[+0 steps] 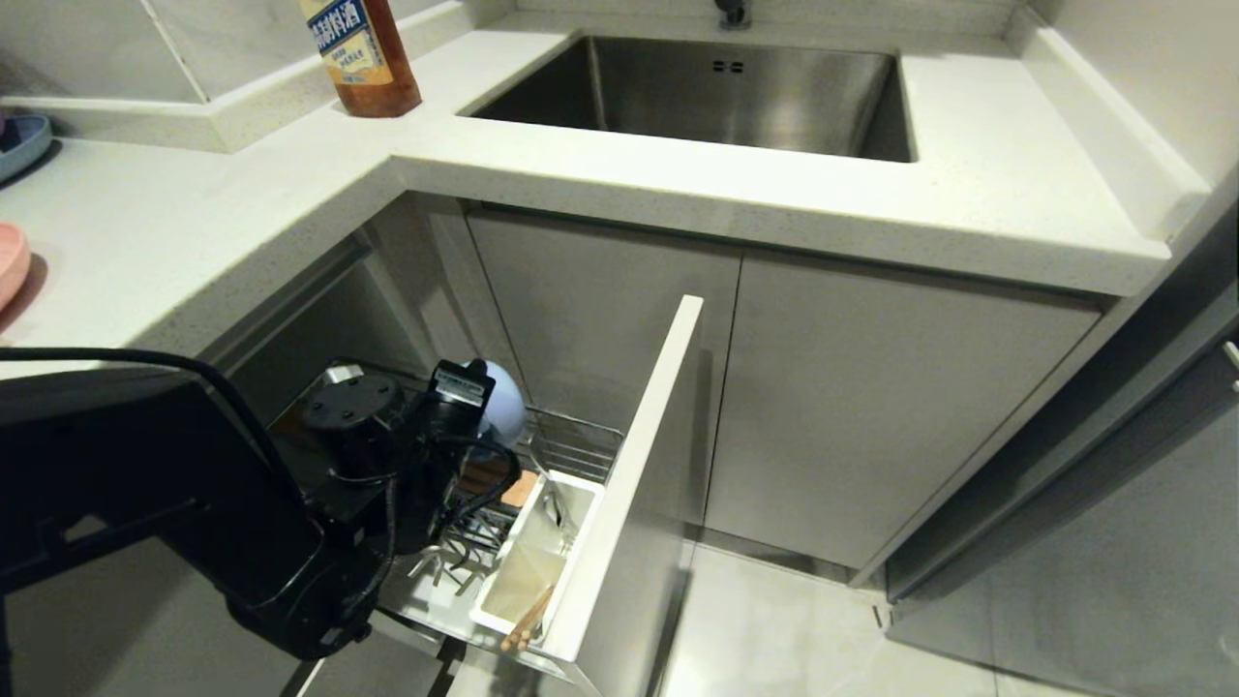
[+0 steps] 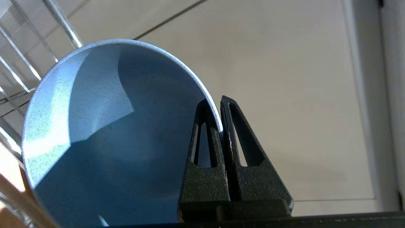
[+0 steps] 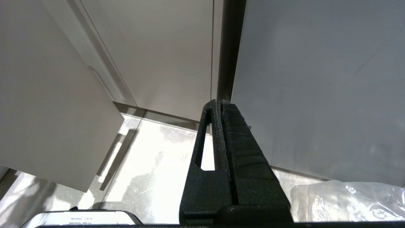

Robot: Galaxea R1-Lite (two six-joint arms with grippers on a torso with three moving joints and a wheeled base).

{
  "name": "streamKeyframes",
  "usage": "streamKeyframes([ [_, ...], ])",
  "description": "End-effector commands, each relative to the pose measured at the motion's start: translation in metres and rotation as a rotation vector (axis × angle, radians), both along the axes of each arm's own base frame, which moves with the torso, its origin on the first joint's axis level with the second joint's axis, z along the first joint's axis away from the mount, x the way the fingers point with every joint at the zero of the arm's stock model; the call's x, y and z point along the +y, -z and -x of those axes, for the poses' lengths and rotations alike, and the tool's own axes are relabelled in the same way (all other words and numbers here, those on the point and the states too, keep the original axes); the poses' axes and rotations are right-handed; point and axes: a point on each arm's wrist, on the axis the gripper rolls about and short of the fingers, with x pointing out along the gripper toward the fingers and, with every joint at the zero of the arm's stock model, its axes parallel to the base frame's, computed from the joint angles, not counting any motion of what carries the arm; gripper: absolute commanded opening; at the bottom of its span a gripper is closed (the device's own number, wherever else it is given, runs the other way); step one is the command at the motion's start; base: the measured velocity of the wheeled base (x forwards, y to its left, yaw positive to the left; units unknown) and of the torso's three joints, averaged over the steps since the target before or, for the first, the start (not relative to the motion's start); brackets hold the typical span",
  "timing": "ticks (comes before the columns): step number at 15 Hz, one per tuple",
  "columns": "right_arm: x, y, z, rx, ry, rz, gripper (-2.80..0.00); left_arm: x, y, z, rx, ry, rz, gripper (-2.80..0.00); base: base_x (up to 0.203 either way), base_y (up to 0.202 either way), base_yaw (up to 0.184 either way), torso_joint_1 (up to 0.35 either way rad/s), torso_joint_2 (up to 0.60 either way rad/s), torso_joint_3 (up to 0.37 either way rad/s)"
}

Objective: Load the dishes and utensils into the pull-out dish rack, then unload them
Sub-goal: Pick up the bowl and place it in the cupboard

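While the left gripper is pinching the light-blue bowl by its rim, the bowl is hanging on edge above the pull-out dish rack. Its open side is facing the wrist, so the left arm is the nearer one.

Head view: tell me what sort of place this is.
Most likely a home kitchen: a stainless steel sink set in a white speckled countertop, and a chrome wire pull-out dish rack drawn out of the pale grey cabinets below.

brown sauce bottle on white counter; steel sink to its right.
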Motion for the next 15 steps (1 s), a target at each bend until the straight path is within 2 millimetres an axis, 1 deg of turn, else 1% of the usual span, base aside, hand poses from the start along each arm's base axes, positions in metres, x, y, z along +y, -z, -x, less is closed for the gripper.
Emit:
streamKeyframes([
  [1,0.0,0.0,0.0,0.002,-0.001,0.0,-2.8,0.001,-0.004,0.001,-0.02,-0.001,0.02,-2.8,0.0,0.0,0.0,0.0,0.0,0.0],
  [8,0.0,0.0,0.0,0.001,0.0,-0.001,-2.8,0.0,-0.008,-0.003,-0.039,0.008,0.095,-2.8,0.0,0.0,0.0,0.0,0.0,0.0],
  [15,0.0,0.0,0.0,0.001,-0.001,-0.001,-2.8,0.001,0.002,-0.004,-0.008,0.009,0.149,-2.8,0.0,0.0,0.0,0.0,0.0,0.0],
])
